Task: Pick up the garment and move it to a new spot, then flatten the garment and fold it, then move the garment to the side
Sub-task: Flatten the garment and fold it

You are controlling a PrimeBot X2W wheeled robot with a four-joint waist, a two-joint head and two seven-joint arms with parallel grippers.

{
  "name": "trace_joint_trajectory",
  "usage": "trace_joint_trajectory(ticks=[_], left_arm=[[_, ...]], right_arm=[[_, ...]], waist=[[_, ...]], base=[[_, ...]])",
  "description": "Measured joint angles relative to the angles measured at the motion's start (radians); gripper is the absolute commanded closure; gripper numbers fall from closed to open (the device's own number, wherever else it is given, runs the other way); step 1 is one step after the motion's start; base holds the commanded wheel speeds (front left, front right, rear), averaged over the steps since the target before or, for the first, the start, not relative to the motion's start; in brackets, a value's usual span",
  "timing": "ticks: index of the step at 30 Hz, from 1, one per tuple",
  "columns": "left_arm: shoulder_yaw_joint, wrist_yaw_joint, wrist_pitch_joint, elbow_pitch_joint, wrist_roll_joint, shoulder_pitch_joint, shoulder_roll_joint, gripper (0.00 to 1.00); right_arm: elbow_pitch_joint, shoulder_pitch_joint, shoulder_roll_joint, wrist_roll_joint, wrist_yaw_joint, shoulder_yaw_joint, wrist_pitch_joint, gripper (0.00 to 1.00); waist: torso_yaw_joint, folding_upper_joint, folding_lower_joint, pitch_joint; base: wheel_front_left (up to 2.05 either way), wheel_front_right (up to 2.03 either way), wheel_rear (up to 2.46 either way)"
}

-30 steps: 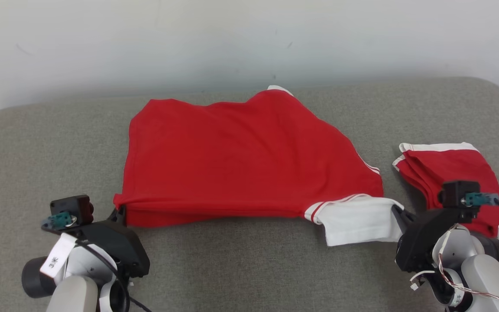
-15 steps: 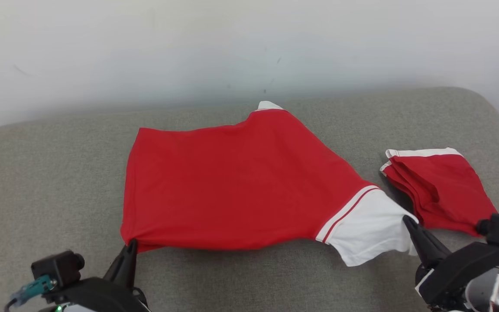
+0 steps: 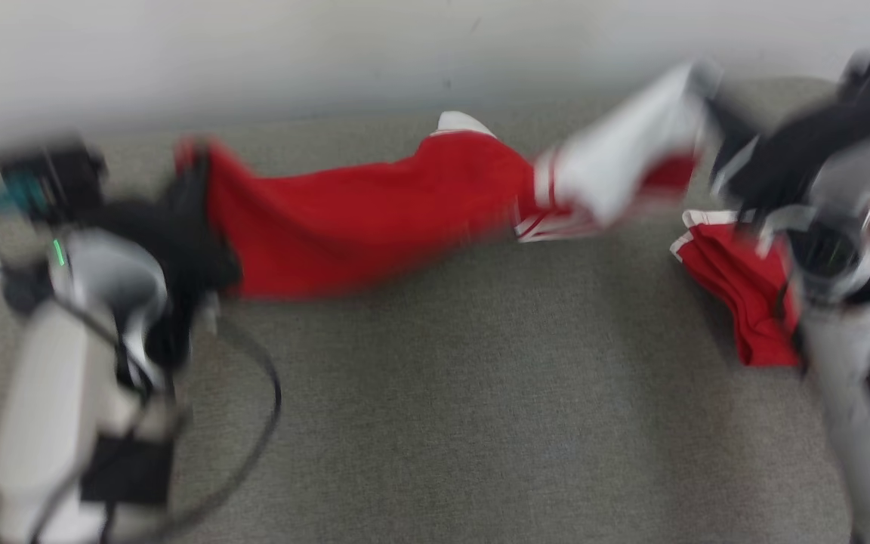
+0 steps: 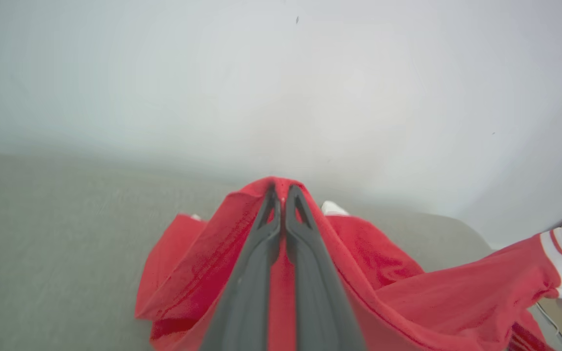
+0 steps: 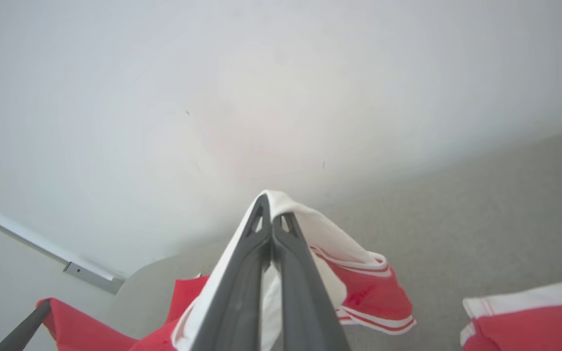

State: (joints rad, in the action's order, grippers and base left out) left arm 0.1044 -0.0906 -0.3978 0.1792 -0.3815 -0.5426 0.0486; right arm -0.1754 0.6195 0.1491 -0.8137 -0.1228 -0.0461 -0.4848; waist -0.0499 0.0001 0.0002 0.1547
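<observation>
the garment [image 3: 359,215] is pinched by the left claw [image 4: 283,195] at a red edge, and by the right claw [image 5: 271,212] at its white sleeve [image 5: 332,236].

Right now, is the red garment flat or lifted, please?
Partly lifted: left fingers pinch a red corner of the garment, right fingers its white sleeve.

Grey fabric surface [image 3: 435,423], perhaps a couch, against white wall [image 3: 254,53].

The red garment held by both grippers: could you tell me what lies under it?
Grey surface shows beneath the red garment where the left gripper and right gripper lift it; its resting far part hides the rest.
</observation>
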Motion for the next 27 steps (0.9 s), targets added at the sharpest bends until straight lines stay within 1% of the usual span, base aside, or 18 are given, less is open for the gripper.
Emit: trace_joint_trajectory(ticks=[1,3,4,6,7,9,11,13,14,15,16,17,20,23,27], left_arm=[[-0.004,0.000,0.007,0.030,0.005,-0.088,-0.001,1.00],[-0.005,-0.007,0.051,0.043,0.039,-0.255,-0.009,1.00],[-0.010,-0.011,0.085,0.028,0.042,-0.330,-0.016,1.00],[-0.011,-0.014,0.147,0.020,0.053,-0.467,-0.020,1.00],[-0.015,-0.014,0.178,0.019,0.051,-0.521,-0.023,1.00],[-0.025,-0.013,0.234,0.006,0.049,-0.558,-0.023,1.00],[-0.032,-0.006,0.274,0.020,0.048,-0.529,-0.021,1.00],[-0.028,0.006,0.293,0.049,0.049,-0.445,-0.018,1.00],[-0.021,0.019,0.295,0.078,0.051,-0.378,-0.011,1.00],[-0.016,0.022,0.304,0.110,0.055,-0.308,-0.004,1.00],[-0.010,0.035,0.311,0.144,0.057,-0.239,0.010,1.00],[-0.004,0.048,0.319,0.185,0.055,-0.176,0.018,1.00],[0.013,0.060,0.338,0.248,0.057,-0.046,0.026,1.00],[0.014,0.071,0.371,0.280,0.058,-0.015,0.033,1.00],[0.016,0.081,0.411,0.314,0.066,0.027,0.043,1.00]], right_arm=[[-0.021,0.087,-0.003,0.019,0.000,0.011,0.026,1.00],[-0.013,0.221,0.005,0.066,0.000,0.055,0.095,1.00],[0.000,0.280,0.016,0.067,0.000,0.085,0.131,1.00],[-0.001,0.406,0.064,0.086,0.004,0.099,0.174,1.00],[-0.003,0.462,0.086,0.092,0.025,0.097,0.190,1.00],[0.021,0.492,0.115,0.102,0.071,0.072,0.208,1.00],[0.015,0.453,0.116,0.102,0.107,0.046,0.221,1.00],[0.000,0.341,0.112,0.103,0.133,0.020,0.220,1.00],[-0.018,0.268,0.111,0.102,0.134,0.012,0.217,1.00],[-0.042,0.194,0.110,0.100,0.146,0.009,0.211,1.00],[-0.070,0.124,0.104,0.092,0.151,0.009,0.211,1.00],[-0.093,0.054,0.097,0.082,0.151,0.012,0.211,1.00],[-0.105,-0.133,0.076,0.059,0.165,0.014,0.203,1.00],[-0.140,-0.209,0.063,0.053,0.188,-0.009,0.202,1.00],[-0.160,-0.227,0.049,0.051,0.195,-0.024,0.206,1.00]], waist=[[-0.004,0.0000,0.0000,0.012],[-0.013,0.0001,0.0002,0.034],[-0.016,0.0000,0.0002,0.045],[-0.020,0.0000,0.0000,0.067],[-0.021,-0.0001,0.0000,0.077],[-0.021,-0.0002,-0.0001,0.096],[-0.019,-0.0002,-0.0001,0.112],[-0.018,0.0000,0.0000,0.127],[-0.017,0.0000,0.0001,0.133],[-0.016,0.0001,0.0000,0.140],[-0.015,0.0002,0.0001,0.145],[-0.015,0.0002,0.0002,0.149],[-0.011,0.0002,0.0000,0.149],[-0.010,0.0001,-0.0003,0.137],[-0.010,0.0001,-0.0003,0.106]], base=[[0.00,0.00,0.00],[0.00,0.00,0.00],[0.00,0.00,0.00],[0.00,0.00,0.00],[0.00,0.00,0.00],[0.00,0.00,0.00],[0.00,0.00,0.00],[0.00,0.00,0.00],[0.00,0.00,0.00],[0.00,0.00,0.00],[0.00,0.00,0.00],[0.00,0.00,0.00],[0.00,0.00,0.00],[0.00,0.00,0.00],[0.00,0.00,0.00]])
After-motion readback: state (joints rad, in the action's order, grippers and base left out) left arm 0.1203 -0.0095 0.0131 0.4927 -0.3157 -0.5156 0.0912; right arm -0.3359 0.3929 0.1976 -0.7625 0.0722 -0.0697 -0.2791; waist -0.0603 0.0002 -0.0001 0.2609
